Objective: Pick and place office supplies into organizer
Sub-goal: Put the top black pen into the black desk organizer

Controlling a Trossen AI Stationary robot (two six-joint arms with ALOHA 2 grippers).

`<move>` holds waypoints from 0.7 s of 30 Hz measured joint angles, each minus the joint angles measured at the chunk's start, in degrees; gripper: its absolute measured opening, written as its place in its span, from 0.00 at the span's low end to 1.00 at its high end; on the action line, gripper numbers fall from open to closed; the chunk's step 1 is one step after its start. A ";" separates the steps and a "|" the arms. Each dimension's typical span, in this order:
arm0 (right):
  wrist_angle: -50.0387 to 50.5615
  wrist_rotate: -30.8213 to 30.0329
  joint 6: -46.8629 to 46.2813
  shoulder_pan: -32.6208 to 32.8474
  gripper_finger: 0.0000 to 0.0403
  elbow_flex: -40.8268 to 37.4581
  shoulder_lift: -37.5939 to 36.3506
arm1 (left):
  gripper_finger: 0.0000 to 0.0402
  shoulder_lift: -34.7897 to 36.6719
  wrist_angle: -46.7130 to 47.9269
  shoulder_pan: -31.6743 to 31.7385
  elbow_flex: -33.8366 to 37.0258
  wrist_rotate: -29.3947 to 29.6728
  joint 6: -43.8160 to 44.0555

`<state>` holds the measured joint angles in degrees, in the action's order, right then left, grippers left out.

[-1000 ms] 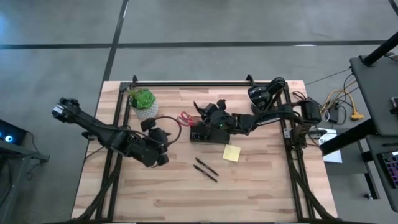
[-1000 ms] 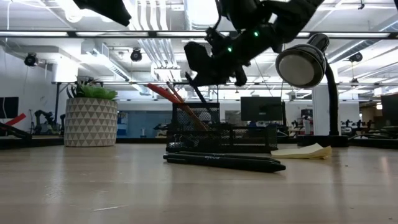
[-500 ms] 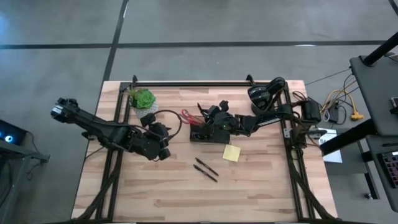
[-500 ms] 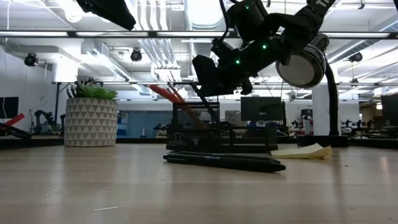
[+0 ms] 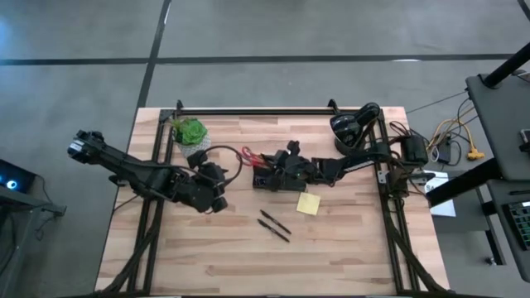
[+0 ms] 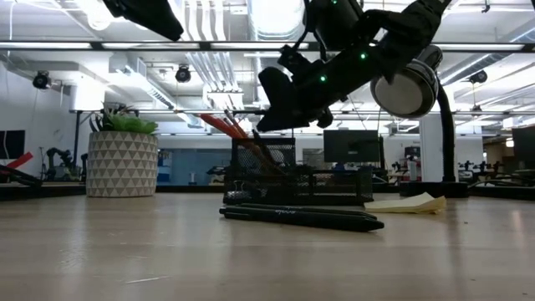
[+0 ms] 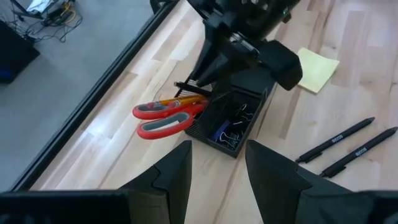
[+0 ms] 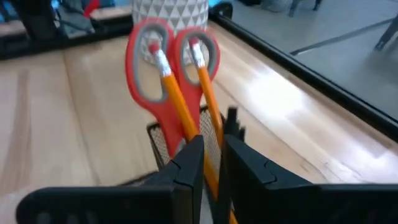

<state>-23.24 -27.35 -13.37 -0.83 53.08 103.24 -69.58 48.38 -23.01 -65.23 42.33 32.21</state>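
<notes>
The organizer [image 5: 277,179] is a dark mesh tray with a tall cup [image 7: 214,99] and a low compartment holding clips [image 7: 239,118]. Red-handled scissors [image 7: 163,118] and two orange pencils [image 8: 177,106] lean out of the cup, and a black pen [image 8: 231,119] stands in it. My right gripper [image 8: 211,155] hovers just above the cup, with its fingers a narrow gap apart and the pen's end just beyond the tips. My left gripper [image 7: 214,168] is open, left of the organizer and above the table. Two black pens [image 5: 273,225] and the yellow sticky-note pad [image 5: 308,204] lie on the table.
The potted plant [image 5: 190,132] stands near the far left corner. The lamp [image 5: 352,124] stands at the far right, with its head [image 6: 405,88] over the table. Black frame rails run along the table's far edge and sides. There is bare wood toward the near edge.
My right gripper came down toward the organizer's cup with a black pen hanging below it, then rose a little. The pen now leans inside the cup. My left gripper moved a short way toward the far edge, then stayed still.
</notes>
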 joint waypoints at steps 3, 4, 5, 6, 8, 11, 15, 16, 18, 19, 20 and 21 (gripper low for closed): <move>1.85 -0.10 -0.37 1.27 0.13 0.00 -0.50 | 0.33 0.00 -0.41 0.33 0.00 -0.01 0.02; 2.43 -0.19 -0.97 1.81 0.13 0.00 -0.91 | 0.33 0.00 -0.67 0.44 0.00 -0.06 0.02; 3.10 -0.16 -1.93 2.43 0.13 0.01 -1.62 | 0.33 0.00 -1.23 0.50 0.00 -0.25 0.02; 4.42 -0.03 -3.18 3.09 0.13 0.02 -2.53 | 0.33 0.00 -1.82 0.53 0.00 -0.64 0.03; 7.06 0.51 -5.88 4.58 0.13 0.02 -4.48 | 0.33 0.00 -2.75 0.57 0.00 -1.57 -0.02; 12.33 2.44 -7.47 7.72 0.13 0.02 -7.66 | 0.33 -0.04 -3.33 0.55 0.00 -1.78 -0.03; 18.65 8.70 -9.61 13.25 0.13 0.07 -9.55 | 0.33 -0.07 -3.33 0.56 0.00 -1.78 -0.05; 20.46 9.30 -9.89 14.69 0.13 0.07 -9.41 | 0.33 -0.07 -3.35 0.57 0.00 -1.78 -0.07; 23.26 9.22 -10.96 17.46 0.13 0.07 -8.09 | 0.33 -0.07 -3.35 0.57 0.00 -1.78 -0.07; 24.20 9.00 -12.37 18.65 0.14 0.07 -7.25 | 0.33 -0.07 -3.37 0.57 0.00 -1.80 -0.09; 25.05 8.48 -14.01 19.87 0.14 0.07 -6.30 | 0.33 -0.07 -3.35 0.55 0.00 -1.80 -0.09; 25.26 8.01 -15.71 20.94 0.15 0.07 -5.33 | 0.33 -0.07 -3.39 0.55 0.00 -1.78 -0.09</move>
<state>2.02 -19.34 -29.08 20.11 53.15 97.91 -69.65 45.00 -22.46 -65.23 40.56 32.12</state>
